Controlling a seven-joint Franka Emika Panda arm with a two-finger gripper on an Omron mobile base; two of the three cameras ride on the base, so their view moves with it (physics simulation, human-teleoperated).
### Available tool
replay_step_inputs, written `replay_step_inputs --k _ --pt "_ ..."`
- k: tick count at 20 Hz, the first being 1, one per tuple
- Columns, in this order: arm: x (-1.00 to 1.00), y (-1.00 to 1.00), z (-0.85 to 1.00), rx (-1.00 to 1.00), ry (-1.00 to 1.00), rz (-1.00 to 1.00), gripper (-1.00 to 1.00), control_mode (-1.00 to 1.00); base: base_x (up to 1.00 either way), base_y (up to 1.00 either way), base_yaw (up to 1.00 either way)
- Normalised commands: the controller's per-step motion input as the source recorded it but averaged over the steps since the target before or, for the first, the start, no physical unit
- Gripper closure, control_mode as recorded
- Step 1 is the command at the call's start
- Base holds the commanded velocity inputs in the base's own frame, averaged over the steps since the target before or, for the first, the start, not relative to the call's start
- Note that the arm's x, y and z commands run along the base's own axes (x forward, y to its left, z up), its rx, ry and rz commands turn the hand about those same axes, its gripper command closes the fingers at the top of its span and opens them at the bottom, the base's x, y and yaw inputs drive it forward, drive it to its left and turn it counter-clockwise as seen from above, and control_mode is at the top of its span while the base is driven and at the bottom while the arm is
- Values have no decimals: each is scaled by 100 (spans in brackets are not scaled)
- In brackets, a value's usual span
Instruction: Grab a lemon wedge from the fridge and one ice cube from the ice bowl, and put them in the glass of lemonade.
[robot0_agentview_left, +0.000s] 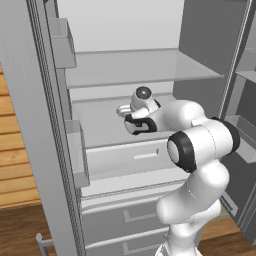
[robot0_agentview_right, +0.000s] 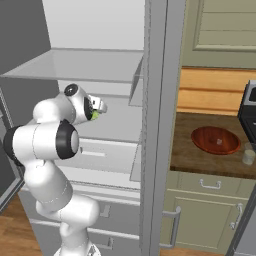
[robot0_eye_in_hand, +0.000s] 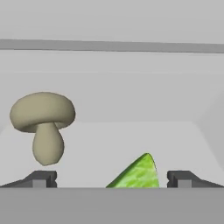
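The gripper (robot0_eye_in_hand: 111, 179) reaches into the open fridge (robot0_agentview_left: 125, 70) with jaws spread wide, so the lemon wedge (robot0_eye_in_hand: 138, 173) on the shelf lies between its fingertips, beside a mushroom (robot0_eye_in_hand: 43, 124).

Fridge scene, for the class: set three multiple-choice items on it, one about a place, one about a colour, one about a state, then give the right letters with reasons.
1. Where does the ice bowl stand?
A. on the wooden counter beside the fridge
B. on a fridge shelf
C. on the floor

2. What colour is the lemon wedge?
A. red
B. yellow-green
C. blue

3. How does the end effector stand?
A. shut on the mushroom
B. shut with nothing in it
C. open, with the wedge between its fingertips

Key: 1 A, the right base view shows the bowl on the brown counter; 2 B, the hand view shows a yellow-green wedge; 3 C, the hand view shows both fingertips wide apart on either side of the wedge, the mushroom off to one side.
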Motion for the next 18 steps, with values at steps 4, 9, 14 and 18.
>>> replay_step_inputs --k 4,9,14,18 --pt "-7 0 0 0 1 -7 -100 -100 0 0 0" --pt "-1 15 0 0 2 -10 -100 -100 0 0 0" --pt "0 27 0 0 0 -10 -100 -100 0 0 0" --pt "-1 17 -6 0 2 -9 -100 -100 0 0 0"
